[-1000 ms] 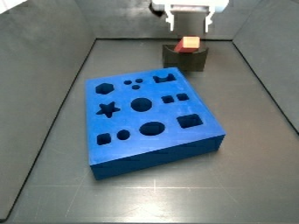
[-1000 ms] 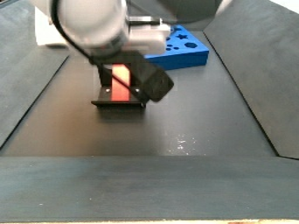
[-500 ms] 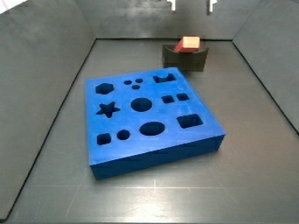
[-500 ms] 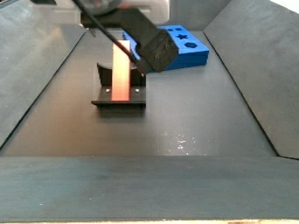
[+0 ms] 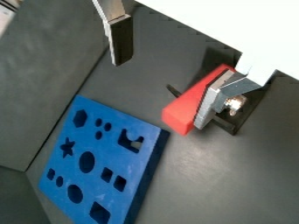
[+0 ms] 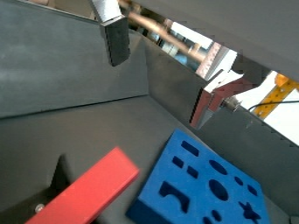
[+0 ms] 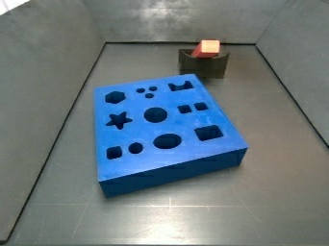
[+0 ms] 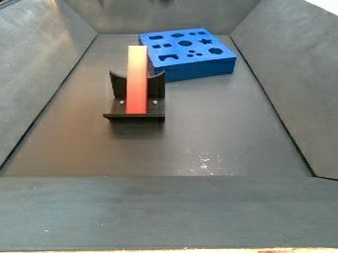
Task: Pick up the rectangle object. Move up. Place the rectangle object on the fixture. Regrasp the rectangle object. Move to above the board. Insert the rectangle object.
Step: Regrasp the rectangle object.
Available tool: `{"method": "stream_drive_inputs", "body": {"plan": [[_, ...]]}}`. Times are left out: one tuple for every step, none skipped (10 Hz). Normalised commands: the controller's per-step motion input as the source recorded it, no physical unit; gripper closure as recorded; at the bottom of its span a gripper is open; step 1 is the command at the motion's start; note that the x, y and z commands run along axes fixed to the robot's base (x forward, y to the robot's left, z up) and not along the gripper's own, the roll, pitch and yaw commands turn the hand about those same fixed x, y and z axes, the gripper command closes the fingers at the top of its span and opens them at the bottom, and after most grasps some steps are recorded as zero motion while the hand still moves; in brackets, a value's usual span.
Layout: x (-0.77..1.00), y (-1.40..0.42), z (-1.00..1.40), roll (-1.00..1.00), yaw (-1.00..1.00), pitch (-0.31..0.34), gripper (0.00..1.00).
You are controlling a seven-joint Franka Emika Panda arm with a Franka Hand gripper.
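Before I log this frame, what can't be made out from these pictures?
- End effector: absent from both side views; only the wrist views show its fingers, open and holding nothing.
- Fixture: its notch is covered by the rectangle object lying in it in both side views.
- Board: far off in a side view, hole shapes too small there; cut by the frame edge in a wrist view.

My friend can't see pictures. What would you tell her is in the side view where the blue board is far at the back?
A red-orange rectangle object lies in the notch of the small dark fixture on a dark floor. Behind it sits the blue board with its cut-out holes. The gripper is not in this view; in a wrist view its fingers are apart, holding nothing.
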Motion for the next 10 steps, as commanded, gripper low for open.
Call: {"method": "stream_drive_inputs", "body": {"plan": [[-0.06, -0.59, 0.18, 1.00, 0.03, 0.036, 0.00], [-0.05, -0.43, 0.07, 1.00, 0.03, 0.032, 0.00], [-0.04, -0.24, 0.06, 1.00, 0.03, 0.029, 0.00], [-0.05, -0.06, 0.05, 1.00, 0.03, 0.025, 0.00], [-0.05, -0.03, 0.03, 1.00, 0.03, 0.018, 0.00], [-0.03, -0.03, 0.01, 1.00, 0.03, 0.014, 0.00], [-0.03, -0.03, 0.01, 1.00, 0.03, 0.011, 0.00], [-0.02, -0.02, 0.02, 1.00, 0.03, 0.005, 0.00], [-0.01, -0.02, 0.02, 1.00, 0.03, 0.002, 0.00], [-0.01, -0.02, 0.01, 1.00, 0.03, 0.000, 0.00]]}}
